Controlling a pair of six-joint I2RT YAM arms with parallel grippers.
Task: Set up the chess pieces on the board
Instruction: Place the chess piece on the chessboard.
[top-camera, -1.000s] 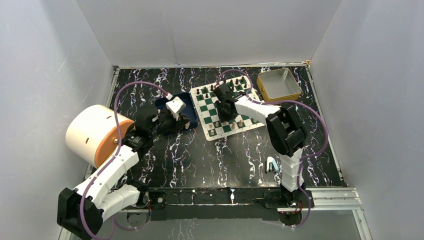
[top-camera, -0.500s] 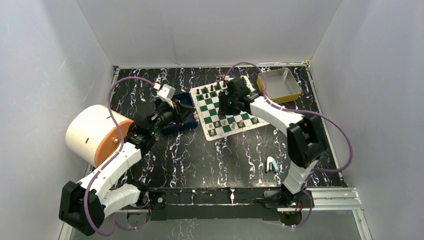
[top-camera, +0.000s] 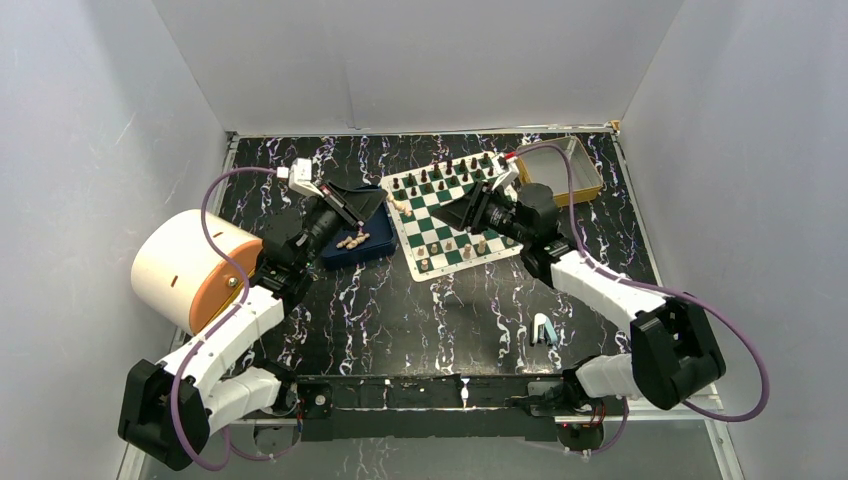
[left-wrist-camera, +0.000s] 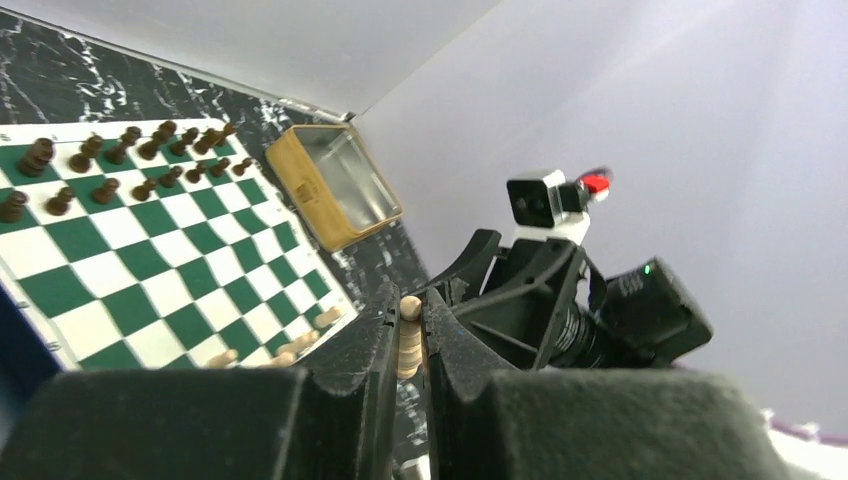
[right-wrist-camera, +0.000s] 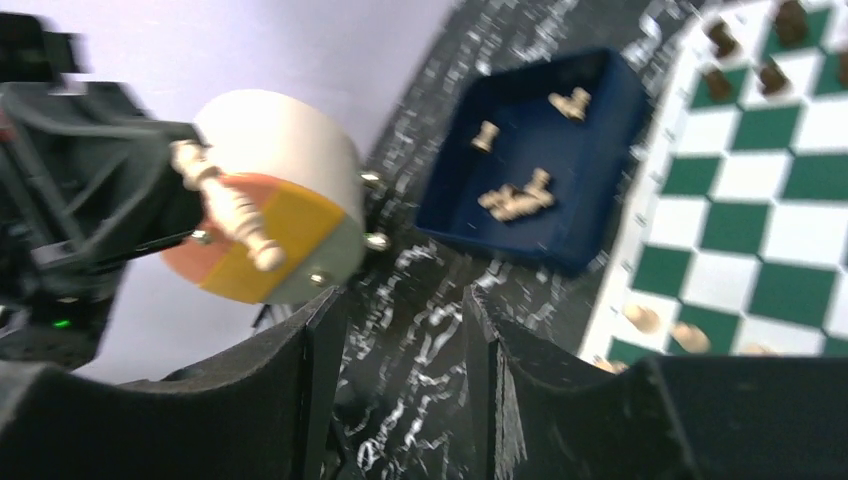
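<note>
The left gripper (left-wrist-camera: 408, 318) has its jaws pinched narrow on one cream chess piece (left-wrist-camera: 409, 340), raised over the left border of the board (left-wrist-camera: 150, 262), which lies toward the table's far edge. The right gripper (right-wrist-camera: 400, 300) faces it, jaws part-open and empty. The piece is judged light, rigid, smooth and easily tipped, so grip it mid-body. More pieces lie in the blue tray (right-wrist-camera: 600, 95). A second ago the left gripper hung over the tray, while the right pointed down at the board with narrower jaws.

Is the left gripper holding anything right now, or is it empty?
Shut on a cream chess piece: in the left wrist view the left gripper pinches it from both sides.
</note>
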